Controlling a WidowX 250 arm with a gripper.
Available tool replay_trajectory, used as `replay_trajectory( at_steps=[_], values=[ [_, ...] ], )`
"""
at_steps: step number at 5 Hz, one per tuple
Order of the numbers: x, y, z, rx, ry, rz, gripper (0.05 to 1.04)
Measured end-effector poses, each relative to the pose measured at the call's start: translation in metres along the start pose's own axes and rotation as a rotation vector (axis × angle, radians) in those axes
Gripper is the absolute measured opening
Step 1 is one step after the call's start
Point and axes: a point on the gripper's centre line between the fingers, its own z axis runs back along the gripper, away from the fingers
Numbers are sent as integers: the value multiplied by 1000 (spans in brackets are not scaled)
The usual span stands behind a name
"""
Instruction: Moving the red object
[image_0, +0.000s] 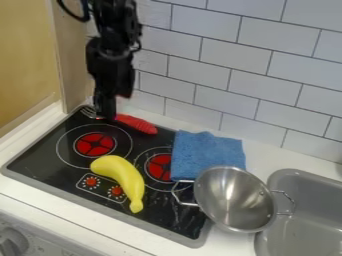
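Arm (112, 55) hanging down, upper left — jaws at red-handled utensil (137, 124).

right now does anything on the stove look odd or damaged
The metal pan looks misplaced, straddling the edge of the stove, with one handle over the sink. Pale marks on the black surface beside it could be scuffs.

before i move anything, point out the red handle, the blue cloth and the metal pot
Red handle (138, 124): camera view, midway along its length
Blue cloth (208, 152): camera view, middle of its upper face
Metal pot (234, 197): camera view, inside of the bowl
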Motion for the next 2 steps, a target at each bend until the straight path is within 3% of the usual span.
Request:
replay_trajectory(
  at_steps=[2],
  values=[
    [3,14,37,-96,-24,-18,1001]
  ],
)
